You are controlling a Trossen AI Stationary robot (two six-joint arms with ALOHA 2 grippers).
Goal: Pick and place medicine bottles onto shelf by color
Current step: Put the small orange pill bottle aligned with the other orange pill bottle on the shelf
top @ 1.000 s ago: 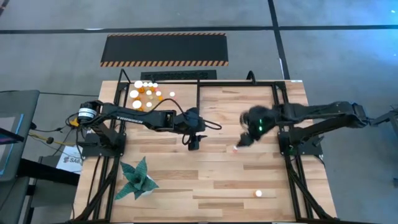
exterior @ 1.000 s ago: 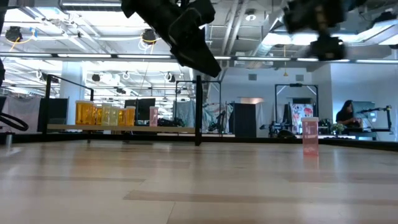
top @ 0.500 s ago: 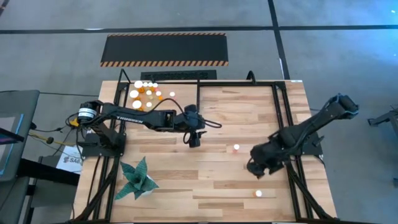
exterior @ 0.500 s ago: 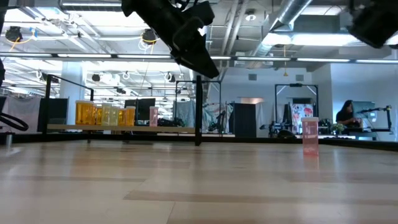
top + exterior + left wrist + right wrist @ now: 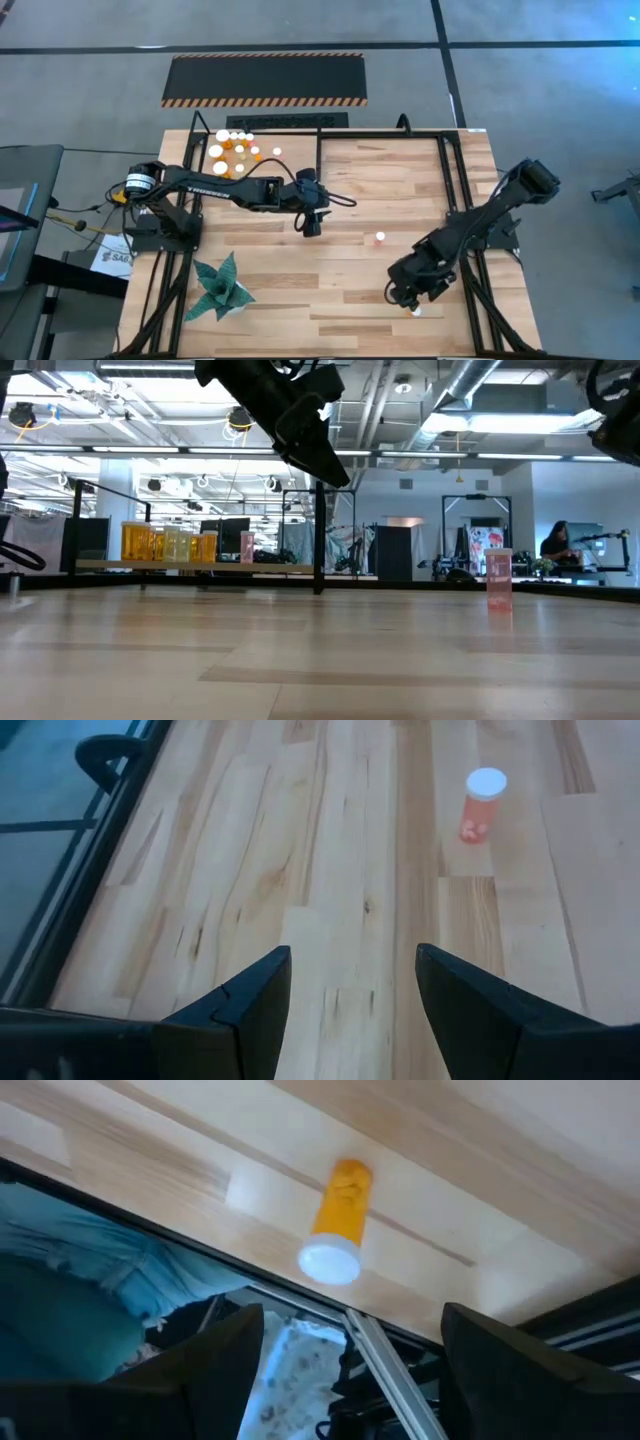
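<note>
An orange medicine bottle (image 5: 338, 1222) with a white cap stands upright on the wooden board near its front edge, half hidden under my right arm in the high view (image 5: 416, 312). My right gripper (image 5: 345, 1380) hangs open just above it, pointing down at a slant, apart from it. A pinkish-red bottle (image 5: 380, 238) stands alone mid-board. My left gripper (image 5: 352, 990) is open and holds nothing, hovering left of the pink bottle (image 5: 482, 804). Several more bottles (image 5: 236, 149) stand grouped at the back left, on the shelf (image 5: 200, 567).
Black frame rails (image 5: 455, 190) and posts run along the board's sides and back. A green paper plant (image 5: 220, 288) sits at the near left. A black panel with striped edges (image 5: 265, 80) lies beyond the board. Bare wood lies between the two grippers.
My right gripper has swung from beside the pink bottle toward the board's near edge, sinking and rolling its wrist, and now hangs over the orange bottle, still open. My left gripper has kept its place. Both bottles stand where they were.
</note>
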